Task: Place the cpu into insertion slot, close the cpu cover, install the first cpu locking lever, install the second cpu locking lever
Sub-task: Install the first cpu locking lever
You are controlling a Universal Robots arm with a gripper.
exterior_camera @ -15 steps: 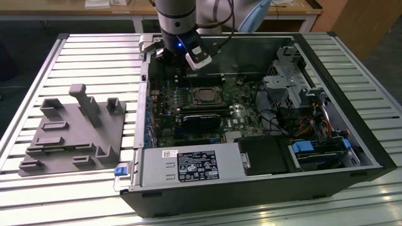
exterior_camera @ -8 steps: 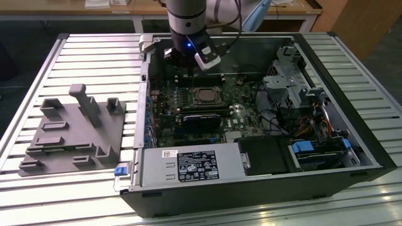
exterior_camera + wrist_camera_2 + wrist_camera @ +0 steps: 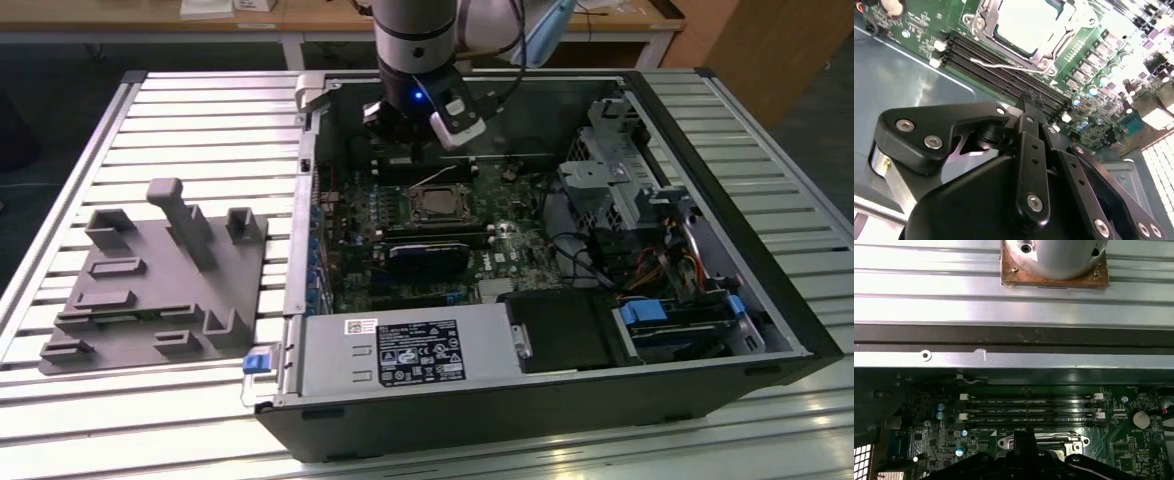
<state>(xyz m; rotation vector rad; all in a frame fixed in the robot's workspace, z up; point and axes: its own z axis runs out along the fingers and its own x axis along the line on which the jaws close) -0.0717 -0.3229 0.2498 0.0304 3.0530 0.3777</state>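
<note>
The cpu (image 3: pixel 1024 20) shows its pale metal face in the insertion slot (image 3: pixel 442 205) on the green board. The silvery cpu cover (image 3: pixel 1051 42) lies flat around the chip as a frame. A thin wire locking lever (image 3: pixel 1004 66) stands out from the slot's edge over the memory slots; in the exterior view this lever (image 3: pixel 431 179) rises toward the arm. My gripper (image 3: pixel 411 142) hangs just behind the slot, over the memory slots. Its black fingers (image 3: pixel 1029 107) meet at the tips, shut with nothing seen between them. The closed cover's edge (image 3: pixel 1041 441) shows right by the gripper (image 3: pixel 1024 440).
The board lies inside an open black computer case (image 3: pixel 534 420) on a slatted metal table. Long black memory slots (image 3: pixel 1029 407) run between the slot and the case wall. A power supply (image 3: pixel 400 352) and a drive cage (image 3: pixel 627 190) stand nearby. A grey fixture tray (image 3: pixel 154 280) lies outside, at the exterior view's left.
</note>
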